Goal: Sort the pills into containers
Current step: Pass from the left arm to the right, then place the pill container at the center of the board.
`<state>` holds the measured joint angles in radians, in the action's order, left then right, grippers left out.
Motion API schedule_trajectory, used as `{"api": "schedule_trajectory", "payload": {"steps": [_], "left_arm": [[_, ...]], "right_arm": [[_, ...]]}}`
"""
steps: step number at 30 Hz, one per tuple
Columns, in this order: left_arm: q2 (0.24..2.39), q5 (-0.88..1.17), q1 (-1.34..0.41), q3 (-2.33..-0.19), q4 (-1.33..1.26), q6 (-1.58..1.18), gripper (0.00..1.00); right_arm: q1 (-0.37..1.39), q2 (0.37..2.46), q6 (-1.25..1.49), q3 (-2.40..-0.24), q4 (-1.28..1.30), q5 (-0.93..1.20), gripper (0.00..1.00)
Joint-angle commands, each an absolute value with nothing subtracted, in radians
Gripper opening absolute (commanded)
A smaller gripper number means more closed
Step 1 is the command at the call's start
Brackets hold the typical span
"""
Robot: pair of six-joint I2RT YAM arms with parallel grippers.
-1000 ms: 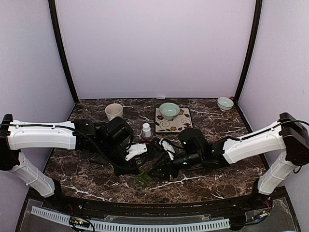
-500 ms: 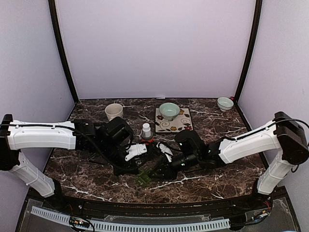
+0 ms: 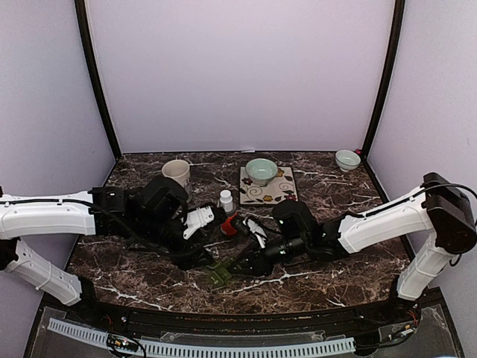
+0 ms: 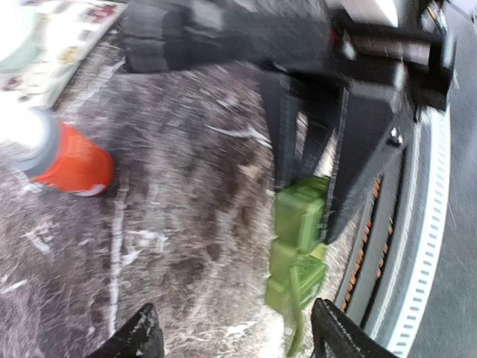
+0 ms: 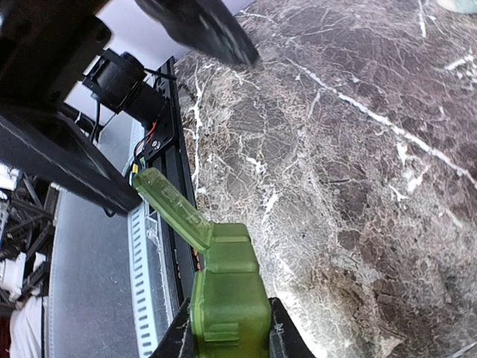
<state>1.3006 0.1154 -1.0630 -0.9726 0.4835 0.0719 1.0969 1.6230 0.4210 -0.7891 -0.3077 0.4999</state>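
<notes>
The right gripper point(image 3: 244, 262) is clamped narrowly on one end of the green pill box point(image 5: 227, 291), which is held in the air above the front part of the table point(image 3: 335, 272), about midway along it. One lid point(image 5: 171, 205) at the box's far end stands flipped up. The left gripper point(image 3: 200, 218) hovers behind and to the left of the box, its fingers point(image 4: 141, 335) spread wide with nothing between them. A small orange bottle point(image 3: 226, 200) stands near the table's middle. A mug point(image 3: 176, 171) and a pale bowl point(image 3: 261, 170) on a patterned tile point(image 3: 282, 192) stand along the back edge, and another bowl point(image 3: 347, 159) sits in the back right corner.
</notes>
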Motion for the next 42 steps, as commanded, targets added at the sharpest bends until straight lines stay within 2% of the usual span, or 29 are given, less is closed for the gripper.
{"api": "schedule_trajectory", "payload": {"steps": [1,8,14,28,36,42], "left_arm": [[1.177,-0.044,-1.057,-0.894,0.351,-0.031,0.73],[0.968,-0.256,-1.058,-0.741,0.164,-0.162,0.70],[0.836,-0.356,-1.058,-0.632,0.062,-0.210,0.69],[0.824,-0.347,-1.058,-0.595,0.015,-0.217,0.67],[0.808,-0.334,-1.058,-0.574,0.002,-0.224,0.67],[0.809,-0.327,-1.058,-0.569,-0.005,-0.227,0.67]], "right_arm": [[1.084,1.584,0.532,-0.739,-0.410,0.478,0.00],[1.034,1.498,0.698,-0.628,-0.466,0.347,0.00],[0.959,1.473,0.857,-0.546,-0.556,0.277,0.00],[0.869,1.689,1.100,-0.557,-0.757,0.240,0.00],[0.853,1.753,1.257,-0.500,-0.948,0.210,0.00],[0.854,1.765,1.293,-0.481,-0.951,0.161,0.00]]}}
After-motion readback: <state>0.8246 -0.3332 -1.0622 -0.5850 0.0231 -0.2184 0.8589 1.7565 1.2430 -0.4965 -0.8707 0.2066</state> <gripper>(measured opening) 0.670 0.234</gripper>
